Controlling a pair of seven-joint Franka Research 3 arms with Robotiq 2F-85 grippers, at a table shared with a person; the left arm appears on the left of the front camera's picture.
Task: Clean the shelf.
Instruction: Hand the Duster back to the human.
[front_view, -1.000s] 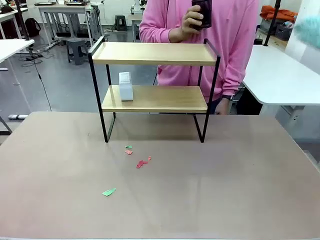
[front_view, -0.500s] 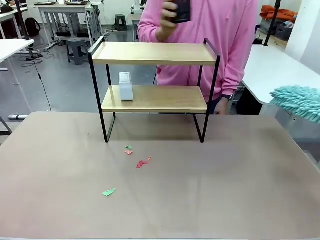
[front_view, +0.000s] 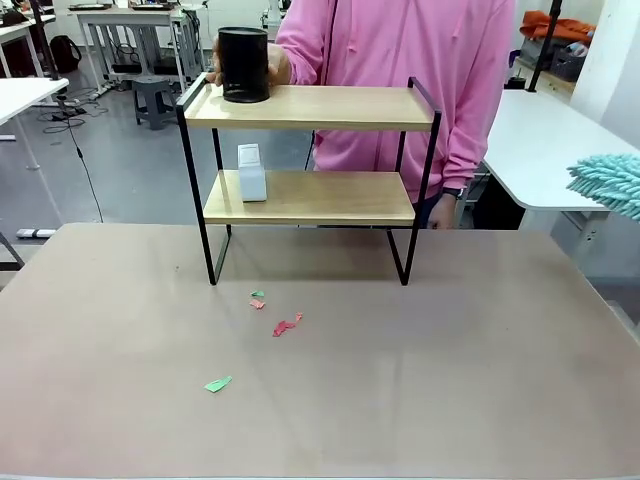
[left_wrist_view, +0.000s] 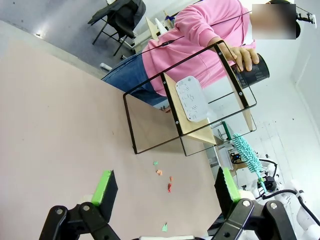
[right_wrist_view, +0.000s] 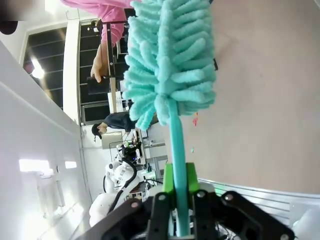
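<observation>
While a person's hand (front_view: 277, 66) grips a black cup (front_view: 243, 64) at the left end of the top board of the shelf (front_view: 320, 108), 1 white box (front_view: 251, 172) stands on the lower board. The cup's inside is hidden. The shelf stands on the table (front_view: 480, 380), with paper scraps (front_view: 285, 325) just in front. The left gripper (left_wrist_view: 166, 181) gapes wide and empty. The right gripper (right_wrist_view: 179, 181) clamps the handle of a teal duster (right_wrist_view: 167, 60), well right of the shelf.

Matt pale-wood shelf (front_view: 320, 107) in thin black metal; fluffy teal duster (front_view: 610, 185), perhaps microfibre.
</observation>
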